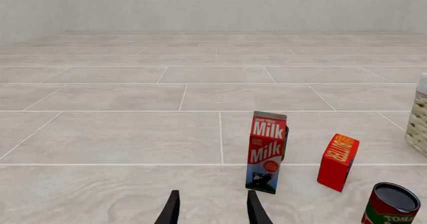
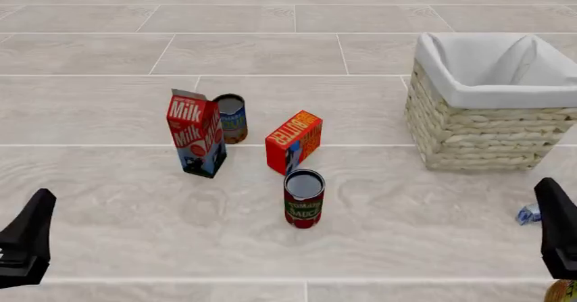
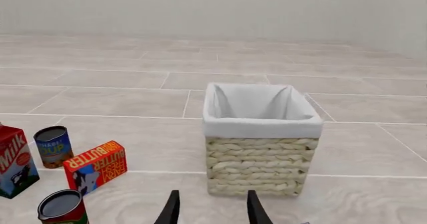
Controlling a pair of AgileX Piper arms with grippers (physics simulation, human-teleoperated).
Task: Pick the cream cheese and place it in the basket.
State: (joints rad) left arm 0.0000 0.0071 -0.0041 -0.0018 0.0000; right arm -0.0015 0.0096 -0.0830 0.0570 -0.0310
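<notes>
Down at the very bottom of the left wrist view, the left tool (image 1: pixel 212 210) shows two dark fingertips with a moderate gap and nothing between them, so it's open and empty. Just past it stands the milk carton (image 1: pixel 267 152), upright, then the orange-red butter box (image 1: pixel 338 162) beside it, a tomato can (image 1: pixel 391 204) near the corner, and a sliver of the basket (image 1: pixel 419 121) at the edge. Front view next: the left tool (image 2: pixel 27 238) and right tool (image 2: pixel 560 228) sit low at each side, well apart from the cluster on the bench (image 2: pixel 108 180). Milk and a blue-labelled can (image 2: pixel 232 117) stand touching or nearly so, with butter and the tomato can close by. Cream cheese (image 2: pixel 528 213) peeks out as a small blue and white bit on the bench just beside the right tool, in front of the basket, not in it. Right wrist view: right tool (image 3: pixel 212 210) has the same open, empty fingertips, pointing at the basket (image 3: pixel 261 171), white lining visible inside.
</notes>
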